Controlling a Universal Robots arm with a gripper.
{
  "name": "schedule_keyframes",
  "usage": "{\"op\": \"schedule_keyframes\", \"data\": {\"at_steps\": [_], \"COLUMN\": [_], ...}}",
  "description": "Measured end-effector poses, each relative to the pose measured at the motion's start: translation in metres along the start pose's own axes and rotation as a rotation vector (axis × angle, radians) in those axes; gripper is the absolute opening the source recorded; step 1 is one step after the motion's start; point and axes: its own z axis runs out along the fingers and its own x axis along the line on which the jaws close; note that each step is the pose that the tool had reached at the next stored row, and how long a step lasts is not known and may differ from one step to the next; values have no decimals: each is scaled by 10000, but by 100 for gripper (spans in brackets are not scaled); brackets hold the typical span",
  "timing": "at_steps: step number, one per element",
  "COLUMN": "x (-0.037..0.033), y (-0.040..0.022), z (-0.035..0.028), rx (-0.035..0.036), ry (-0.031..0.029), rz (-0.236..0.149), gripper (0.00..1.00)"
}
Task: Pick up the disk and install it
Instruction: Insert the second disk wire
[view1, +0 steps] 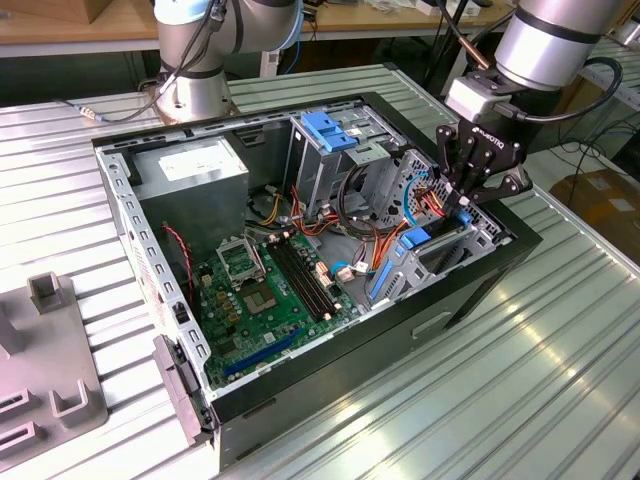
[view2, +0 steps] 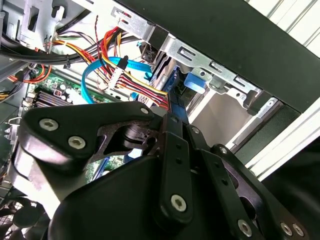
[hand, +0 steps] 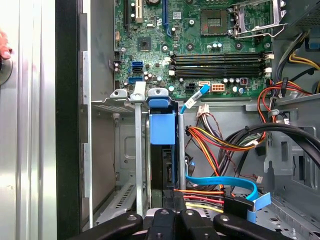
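The hand (view1: 468, 192) sat at the right of the exterior view, lowered over the far right corner of the open computer case (view1: 480, 290), its black fingers drawn together on the upper edge of the disk (view1: 425, 255). The disk stood on edge in the drive bay (view1: 440, 262) just inside the case's right wall, part of its blue rail showing below the fingertips. It lay directly under the hand, its long axis running down into the bay, so the relation that mattered was straight down along the slot. The motherboard (view1: 265, 285) lay well apart toward the lower left, the power supply (view1: 195, 170) at upper left, and a blue bracket (view1: 327, 130) topped the tall metal cage at upper centre. The ribbed tabletop (view1: 500, 400) filled the lower right.

In the second wrist view the black fingers (view2: 172, 150) filled the lower half of the frame, pressed together on a thin blue-edged plate that I took for the disk (view2: 170, 97), which ran up and away toward the grey bay wall (view2: 200, 60) at upper centre. A bundle of wires (view2: 125, 75) hung just beside it at upper left.

In the first wrist view the disk (hand: 163, 127) showed end-on at centre, narrow and upright, its blue end tab between grey metal rails (hand: 138, 150). The fingertips (hand: 172, 220) met at the bottom edge, in line with it. The motherboard (hand: 200, 45) spread across the top.
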Motion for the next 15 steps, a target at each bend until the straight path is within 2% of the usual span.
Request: {"op": "schedule_keyframes", "data": {"at_steps": [8, 13, 15], "x": [0, 6, 9], "y": [0, 2, 3], "z": [-8, -102, -216], "rx": [4, 4, 4], "ry": [2, -1, -2], "rz": [0, 1, 1], "gripper": [10, 10, 10]}}
